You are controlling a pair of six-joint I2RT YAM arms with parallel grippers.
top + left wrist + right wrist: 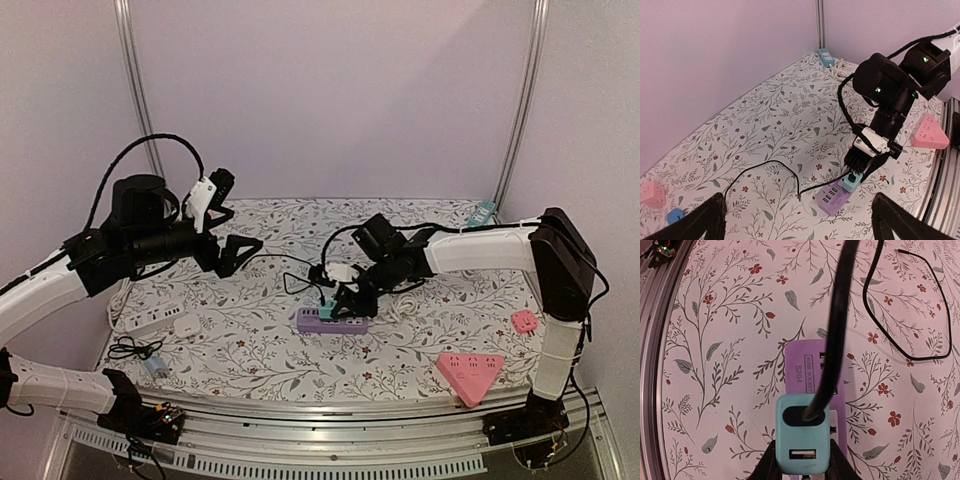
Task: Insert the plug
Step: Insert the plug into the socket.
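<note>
Broadly, a table (250,355) with a flowered cloth fills the scene, and both arms reach over it from the near edge. The left arm (60,285) is held high over the table's left side. Its left gripper (236,250) is spread wide with nothing between the fingers (700,222), well apart from the work. The right arm (480,248) bends in from the right and points down at the middle of the table.

A white strip (150,320) lies by the left edge, and a pink triangle socket (470,372) lies near the front right. Both are well apart from the grippers.

At the centre lies a purple strip (335,322), flat on the cloth. The right gripper (803,466) is closed on a teal plug (802,437), one finger on each side of its body. It holds the plug upright at the strip — against the top face, in the left wrist view. Whether the pins are seated cannot be told.

A black cable (835,340) leaves the plug's upper face, and its thin run loops loosely on the cloth behind the strip.
</note>
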